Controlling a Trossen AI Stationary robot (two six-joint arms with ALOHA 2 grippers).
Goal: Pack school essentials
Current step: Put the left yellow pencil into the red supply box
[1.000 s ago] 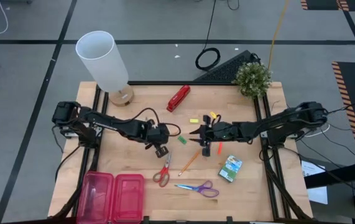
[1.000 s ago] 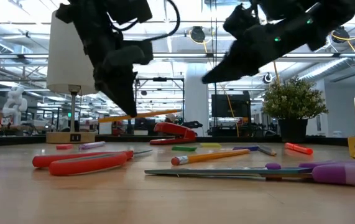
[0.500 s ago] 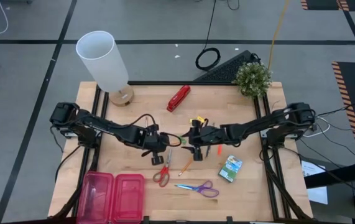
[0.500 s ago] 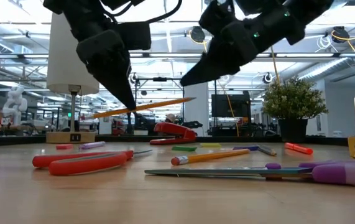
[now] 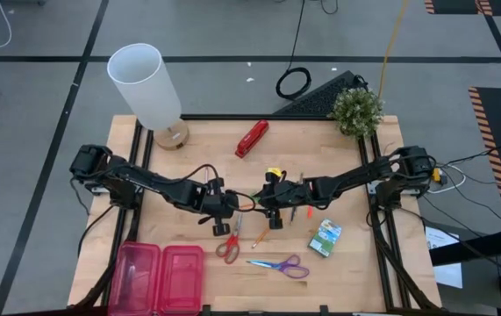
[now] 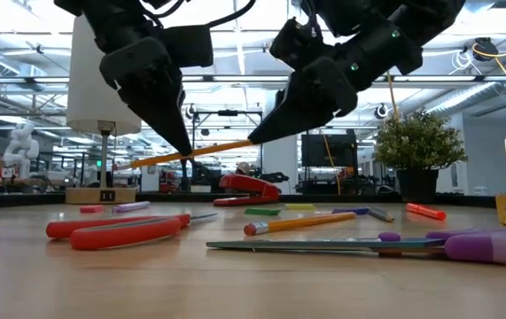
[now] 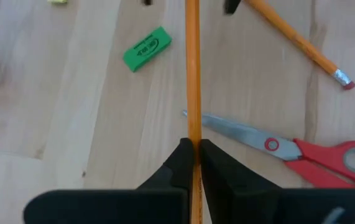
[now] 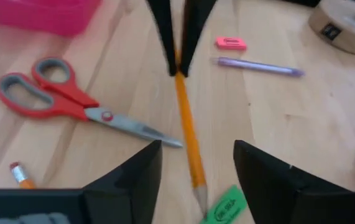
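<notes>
Mid-air handover: left gripper (image 7: 193, 149) pinching light, stiff, slippery orange pencil (image 7: 192, 68) near its middle; right gripper (image 8: 193, 162) spread around free tip.

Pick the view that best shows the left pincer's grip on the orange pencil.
The left wrist view: the left pincer pinches the orange pencil squarely. The low view shows it held aloft, the right wrist view shows it lengthwise, and the high view barely shows it.

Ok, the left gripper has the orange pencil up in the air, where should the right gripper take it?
Take the orange pencil on its bare shaft, between the left gripper and the sharpened tip, coming in end-on. The right gripper already has its open jaws either side of that stretch, ready to close across it.
</notes>
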